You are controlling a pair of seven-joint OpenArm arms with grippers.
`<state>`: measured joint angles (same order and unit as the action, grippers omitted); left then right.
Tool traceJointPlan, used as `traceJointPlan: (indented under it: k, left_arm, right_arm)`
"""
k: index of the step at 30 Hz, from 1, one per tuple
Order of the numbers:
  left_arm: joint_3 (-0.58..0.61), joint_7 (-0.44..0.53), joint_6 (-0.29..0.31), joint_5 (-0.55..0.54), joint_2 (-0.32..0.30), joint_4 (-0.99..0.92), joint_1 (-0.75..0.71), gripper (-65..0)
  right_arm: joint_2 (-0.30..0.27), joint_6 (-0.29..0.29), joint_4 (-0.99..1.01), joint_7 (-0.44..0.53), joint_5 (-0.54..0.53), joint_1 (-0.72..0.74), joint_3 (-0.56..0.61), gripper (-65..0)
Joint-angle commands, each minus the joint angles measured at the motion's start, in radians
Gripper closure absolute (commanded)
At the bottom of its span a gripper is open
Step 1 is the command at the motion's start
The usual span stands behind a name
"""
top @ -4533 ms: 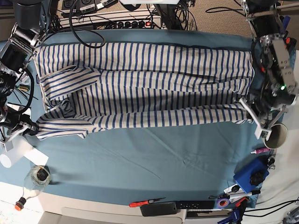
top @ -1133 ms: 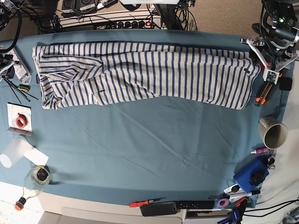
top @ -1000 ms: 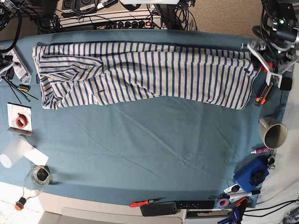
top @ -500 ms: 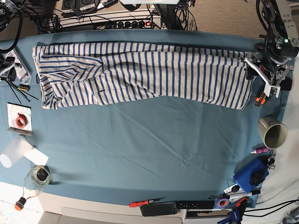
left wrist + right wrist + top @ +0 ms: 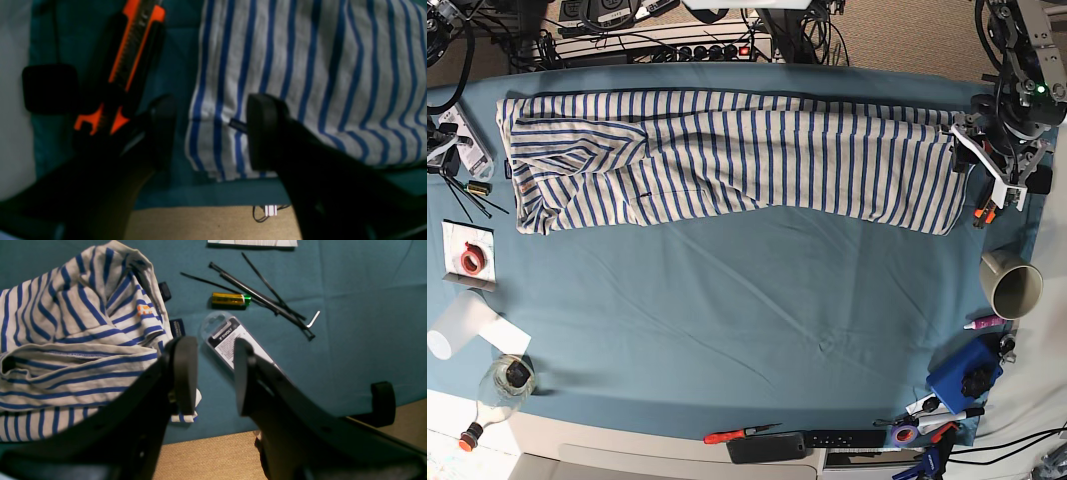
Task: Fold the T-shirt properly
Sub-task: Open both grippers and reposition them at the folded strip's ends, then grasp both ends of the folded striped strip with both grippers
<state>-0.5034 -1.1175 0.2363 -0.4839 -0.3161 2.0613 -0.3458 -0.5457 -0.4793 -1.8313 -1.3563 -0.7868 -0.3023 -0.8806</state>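
The T-shirt (image 5: pixel 727 155), white with blue stripes, lies folded into a long band across the far half of the teal table (image 5: pixel 727 320). My left gripper (image 5: pixel 213 133) is open. Its jaws straddle the shirt's right end corner (image 5: pixel 300 76) by a small dark tag, well above the cloth. It also shows in the base view (image 5: pixel 975 158). My right gripper (image 5: pixel 213 373) is open and empty. It hovers beside the shirt's left end (image 5: pixel 66 350), over a plastic package (image 5: pixel 230 340).
An orange utility knife (image 5: pixel 130 63) lies just beside the left gripper. A battery (image 5: pixel 230 299), black zip ties (image 5: pixel 267 296) and a hex key (image 5: pixel 313 319) lie near the right gripper. A mug (image 5: pixel 1012 285), a blue box (image 5: pixel 964 375) and a tape roll (image 5: pixel 472 262) line the table's edges.
The shirt's near strip, held by both grippers 4.5 s ago, now lies folded over into a narrower band and is released. In the last second my left gripper stayed above the right corner.
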Motion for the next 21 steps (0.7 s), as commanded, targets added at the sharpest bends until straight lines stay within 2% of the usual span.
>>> traceJointPlan:
  k: [1, 6, 11, 16, 21]
  left_arm:
    - [-0.005, 0.019, 0.001, -0.008, -0.014, 0.018, 0.01, -34.6]
    - [-0.003, 0.05, 0.002, -0.008, -0.014, 0.018, 0.014, -34.6]
    - [-0.003, 0.049, 0.032, -0.011, -0.013, 0.017, 0.014, -34.6]
    - [-0.003, 0.051, 0.092, -0.059, -0.014, 0.018, 0.017, -34.6]
    - [-0.003, 0.056, 0.092, -0.039, -0.014, 0.021, 0.04, -34.6]
  right_arm:
    - [-0.028, 0.002, -0.014, 0.025, -0.006, 0.006, -0.01, -19.2]
    - [-0.028, 0.002, -0.014, 0.026, -0.006, 0.006, -0.01, -19.2]
    - [-0.028, 0.003, -0.014, 0.029, -0.006, 0.006, -0.01, -19.2]
    - [-0.028, 0.003, -0.014, 0.03, -0.006, 0.006, -0.01, -19.2]
    - [-0.028, 0.002, -0.014, 0.032, -0.006, 0.006, -0.01, -19.2]
